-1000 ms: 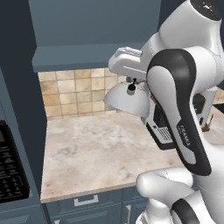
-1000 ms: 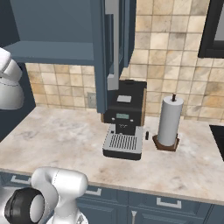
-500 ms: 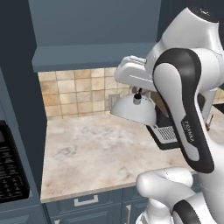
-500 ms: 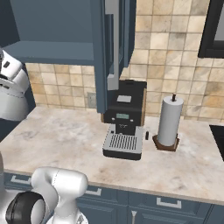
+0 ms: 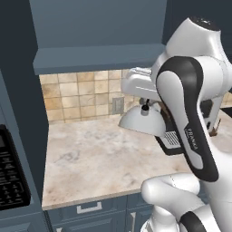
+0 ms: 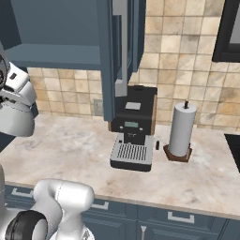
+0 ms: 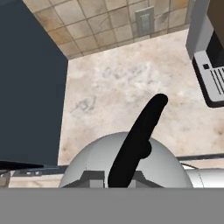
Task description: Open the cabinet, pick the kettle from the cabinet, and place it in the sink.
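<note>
The kettle (image 5: pixel 141 122), a squat whitish-grey dome with a dark knob, hangs in the air above the marble counter (image 5: pixel 90 158). My gripper (image 5: pixel 146 105) is right over it, shut on its arched black handle (image 7: pixel 138 135). In the hand view the kettle's rounded body (image 7: pixel 92 159) lies just below the hand, with counter beyond it. The dark blue-grey cabinet (image 5: pixel 99 31) stands open above; its swung-out door (image 6: pixel 121 51) shows edge-on in the right base view. The sink is out of view.
A black coffee machine (image 6: pixel 133 131) and a white paper towel roll (image 6: pixel 182 126) stand on the counter to the right. A black appliance panel (image 5: pixel 11 170) sits at the left edge. Tiled backsplash (image 5: pixel 81 95) behind, blue drawers (image 6: pixel 178 218) below.
The hand has carried the kettle lower and a little to the right, away from the cabinet shelf. The grip has stayed the same.
</note>
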You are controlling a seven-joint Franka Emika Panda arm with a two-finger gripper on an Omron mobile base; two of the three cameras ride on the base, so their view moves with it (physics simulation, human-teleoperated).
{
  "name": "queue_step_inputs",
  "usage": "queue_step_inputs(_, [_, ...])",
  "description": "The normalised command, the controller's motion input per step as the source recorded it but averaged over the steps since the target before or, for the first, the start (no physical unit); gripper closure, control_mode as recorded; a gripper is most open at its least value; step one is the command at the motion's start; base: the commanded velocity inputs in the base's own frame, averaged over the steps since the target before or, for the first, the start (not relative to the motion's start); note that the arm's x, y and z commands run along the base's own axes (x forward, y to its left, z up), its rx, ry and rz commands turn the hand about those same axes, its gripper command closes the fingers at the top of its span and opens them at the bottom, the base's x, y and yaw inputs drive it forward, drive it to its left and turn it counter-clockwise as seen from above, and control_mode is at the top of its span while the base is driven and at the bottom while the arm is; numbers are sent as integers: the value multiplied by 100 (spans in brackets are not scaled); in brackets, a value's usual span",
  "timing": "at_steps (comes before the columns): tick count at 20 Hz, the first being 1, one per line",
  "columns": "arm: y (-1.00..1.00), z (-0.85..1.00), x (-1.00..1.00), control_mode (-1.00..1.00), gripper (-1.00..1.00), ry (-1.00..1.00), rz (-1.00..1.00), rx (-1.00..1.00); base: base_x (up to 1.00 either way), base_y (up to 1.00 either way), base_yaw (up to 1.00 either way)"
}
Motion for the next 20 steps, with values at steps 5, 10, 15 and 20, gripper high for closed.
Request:
queue_step_inputs(5, [-8, -26, 0, -100, 100, 0, 0, -2, 0, 0, 0])
queue_step_inputs(10, [-8, -21, 0, -100, 100, 0, 0, -1, 0, 0, 0])
queue_step_inputs(15, [-4, -17, 7, -100, 100, 0, 0, 0, 0, 0, 0])
queue_step_inputs(20, [0, -15, 10, -100, 100, 0, 0, -2, 0, 0, 0])
